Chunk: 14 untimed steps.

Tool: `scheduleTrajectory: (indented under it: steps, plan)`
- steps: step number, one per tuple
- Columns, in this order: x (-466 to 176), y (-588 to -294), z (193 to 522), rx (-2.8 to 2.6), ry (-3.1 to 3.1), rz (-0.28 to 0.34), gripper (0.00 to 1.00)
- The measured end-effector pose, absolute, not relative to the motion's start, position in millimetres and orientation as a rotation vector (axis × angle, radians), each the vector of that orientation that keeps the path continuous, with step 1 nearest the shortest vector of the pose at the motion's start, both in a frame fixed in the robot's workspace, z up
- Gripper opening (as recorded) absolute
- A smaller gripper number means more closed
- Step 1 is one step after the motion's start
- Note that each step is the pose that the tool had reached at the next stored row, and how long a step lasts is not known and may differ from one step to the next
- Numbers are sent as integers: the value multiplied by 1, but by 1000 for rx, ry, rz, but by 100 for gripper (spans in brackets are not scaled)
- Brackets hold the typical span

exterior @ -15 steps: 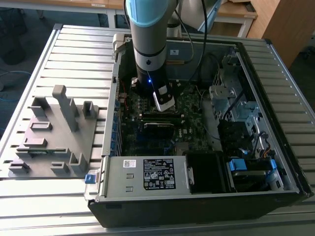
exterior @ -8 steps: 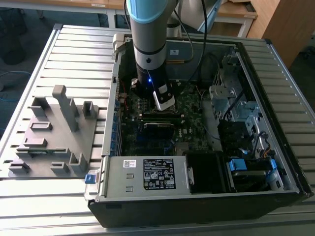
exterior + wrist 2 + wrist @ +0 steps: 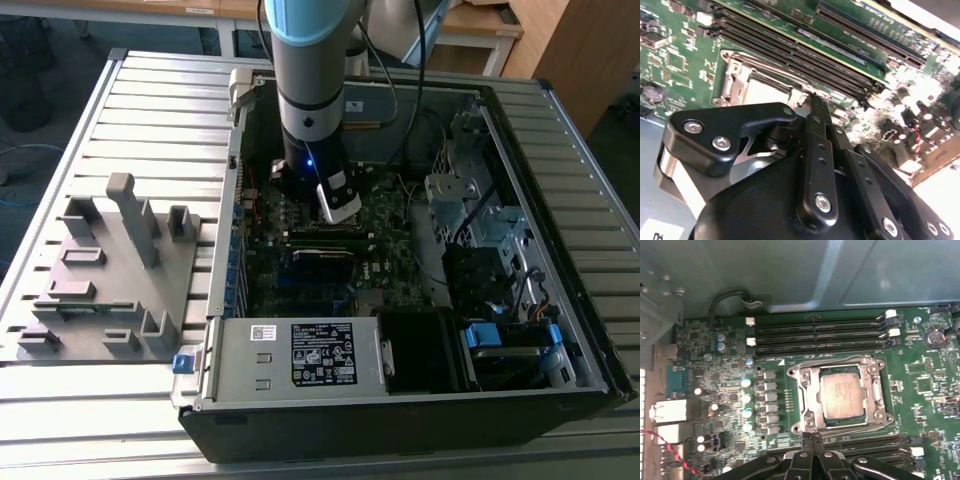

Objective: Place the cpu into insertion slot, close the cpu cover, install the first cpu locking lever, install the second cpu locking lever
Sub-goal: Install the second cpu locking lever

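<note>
Gripper (image 3: 812, 436) fingers pinched together, empty | poised just beside socket (image 3: 840, 395) edge | chip (image 3: 842, 395) seated, cover (image 3: 807, 400) down

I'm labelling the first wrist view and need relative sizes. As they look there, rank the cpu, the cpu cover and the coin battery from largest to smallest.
1. cpu cover, the frame around the chip.
2. cpu, inside the cover's window.
3. coin battery, clearly smallest.
</note>
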State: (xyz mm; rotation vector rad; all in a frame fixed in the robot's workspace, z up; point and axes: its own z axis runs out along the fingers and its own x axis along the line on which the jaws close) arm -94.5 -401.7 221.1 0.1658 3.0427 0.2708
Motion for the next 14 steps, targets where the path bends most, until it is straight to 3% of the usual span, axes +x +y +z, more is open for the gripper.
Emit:
scheduleTrajectory:
  steps: [4,11,14]
  plan:
    - [-90,-397,221,165,3044,242,10]
    - [-89,-381,220,158,3048,90,10]
    - [-85,-375,220,157,3048,76,10]
